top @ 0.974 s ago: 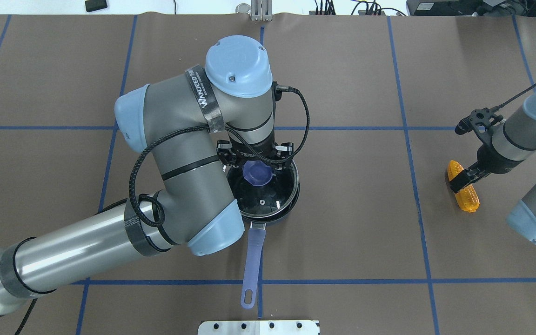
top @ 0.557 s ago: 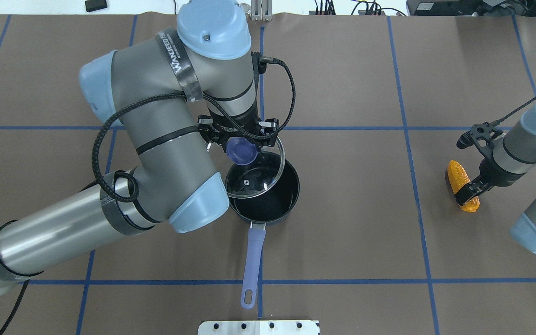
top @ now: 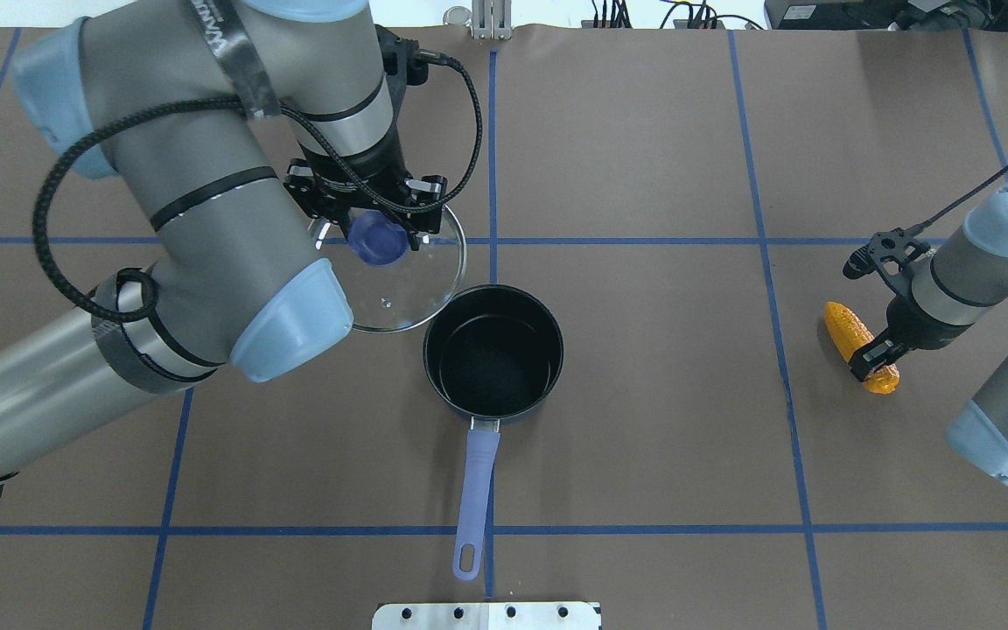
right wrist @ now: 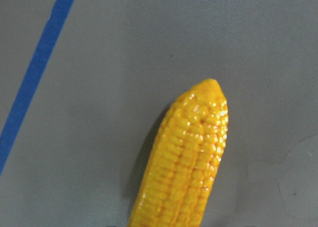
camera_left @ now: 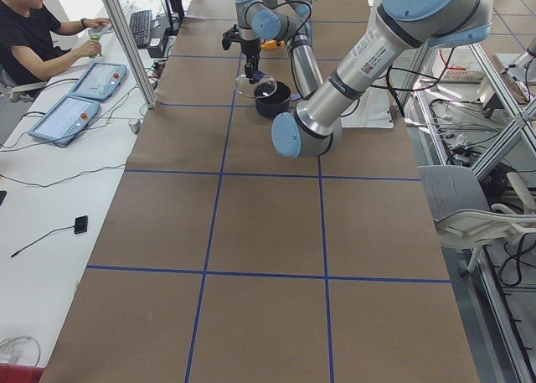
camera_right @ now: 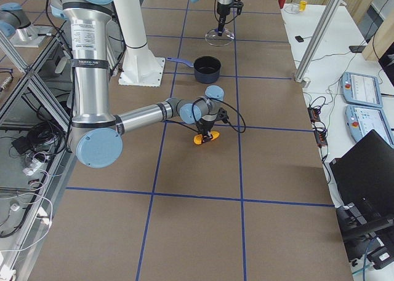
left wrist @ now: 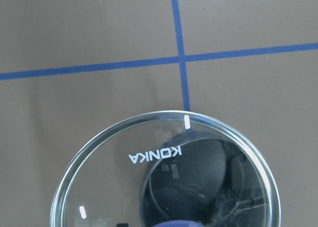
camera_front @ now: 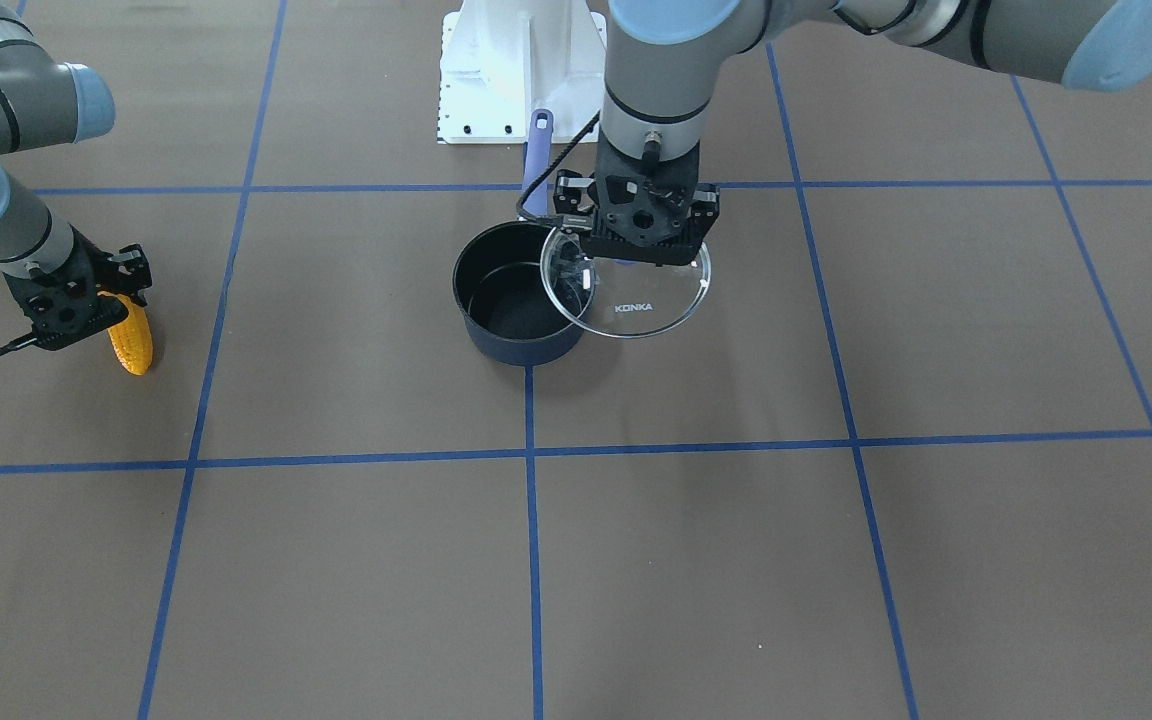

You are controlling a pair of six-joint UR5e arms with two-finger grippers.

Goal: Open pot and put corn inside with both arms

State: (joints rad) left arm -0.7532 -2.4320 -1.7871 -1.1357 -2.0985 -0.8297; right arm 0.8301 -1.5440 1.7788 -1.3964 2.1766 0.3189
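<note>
Clearly the pot [top: 493,363] is open: it stands on the brown surface [top: 644,394] near the middle, its black interior exposed, and its lavender handle [top: 475,477] points straight back toward the white base mount [top: 486,615].

The left tool [top: 379,238] is clamped on the blue knob [top: 375,241] of the glass lid [top: 408,293], which hangs from it above the surface. In the overhead view the lid sits off the pot, toward the robot's left and a little farther from the base, with its rim just beside the pot's rim. The front-facing view has the lid's edge [camera_front: 576,300] overlapping the pot's rim on the picture. The left wrist camera looks down through the glass [left wrist: 149,177], where the "KONKA" lettering shows reversed, with blue tape lines [left wrist: 181,58] crossing on the surface beyond the rim.

The corn [top: 845,331] is far off on the robot's right, well apart from the pot, lying at a slant with its tapered end pointing away from the robot. The right tool [top: 873,357] is closing on the cob near its thicker end, its fingers straddling the cob crosswise. From the right wrist camera the cob [right wrist: 189,157] rises from the bottom edge of the picture, pointed tip up, with a narrow shadow close along its left side. Whether the cob rests on the surface or is just clear of it I cannot tell.
</note>
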